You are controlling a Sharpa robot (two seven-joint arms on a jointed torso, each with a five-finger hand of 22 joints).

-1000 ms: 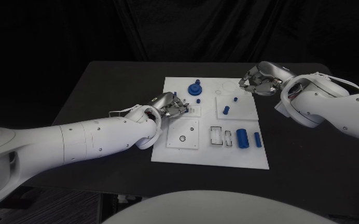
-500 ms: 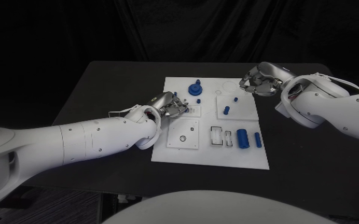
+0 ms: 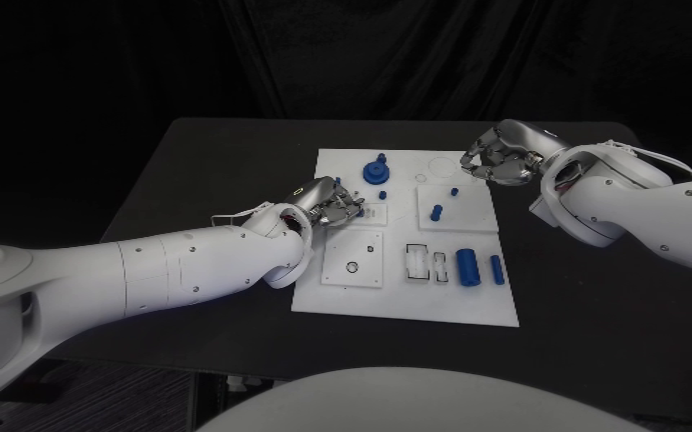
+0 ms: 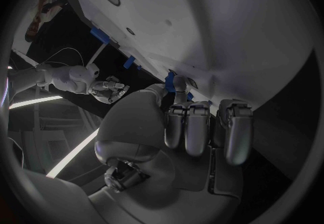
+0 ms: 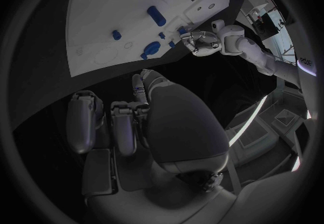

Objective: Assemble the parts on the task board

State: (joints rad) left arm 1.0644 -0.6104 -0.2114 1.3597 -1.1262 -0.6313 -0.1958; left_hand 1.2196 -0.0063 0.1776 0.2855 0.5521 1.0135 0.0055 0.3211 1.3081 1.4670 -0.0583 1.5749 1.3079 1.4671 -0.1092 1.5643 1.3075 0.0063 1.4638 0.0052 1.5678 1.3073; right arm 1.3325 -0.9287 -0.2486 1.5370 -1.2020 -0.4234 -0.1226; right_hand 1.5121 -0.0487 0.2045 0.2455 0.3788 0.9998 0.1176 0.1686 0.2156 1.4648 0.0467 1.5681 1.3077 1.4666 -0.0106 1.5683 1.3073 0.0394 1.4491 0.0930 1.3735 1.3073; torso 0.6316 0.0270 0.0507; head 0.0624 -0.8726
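Nothing moved; robot hands [image 3: 329, 202] hover

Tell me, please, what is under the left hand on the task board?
The left hand is over the task board, at a raised white square block. In the left wrist view a small blue part shows at its fingertips; whether they grip it is hidden.

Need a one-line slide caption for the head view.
Left silver hand works at the white task board's left edge, right silver hand hovers by its far right corner; small blue parts lie between.
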